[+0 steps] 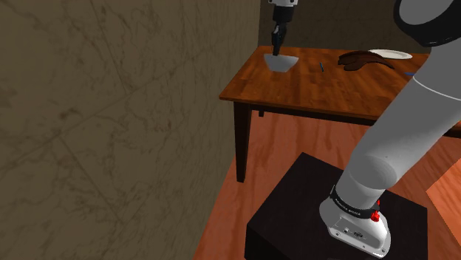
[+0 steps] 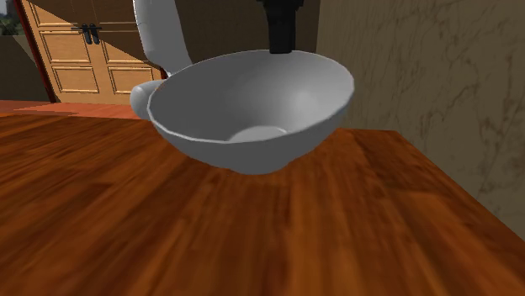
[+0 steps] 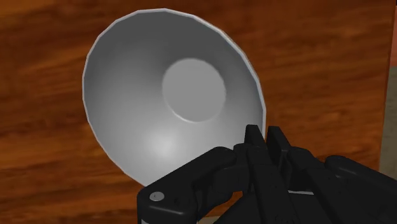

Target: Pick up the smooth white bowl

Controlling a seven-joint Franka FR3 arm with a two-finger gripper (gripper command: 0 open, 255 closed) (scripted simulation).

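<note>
One bowl (image 2: 252, 109): tilted, at table (image 1: 332, 92) end beside wall (image 1: 111, 111).
Gripper (image 3: 264, 135): pinched on bowl's rim.
Handling: likely light, stiff, slick; breakable if dropped.
Hold: thin rim, squarely, deep against swinging.

Wall (image 1: 111, 111) close beside bowl (image 1: 281, 64), small dark thing and brown object toward plate (image 1: 390, 54), well apart

The shoulder view looks down from behind the stand (image 1: 295, 214), well away from the counter (image 1: 332, 89). The second exterior view sits low at counter level, close to the bowl (image 2: 252, 109), facing the arm (image 2: 160, 34). The wrist view looks along the tool (image 3: 265, 133) into that bowl
</note>
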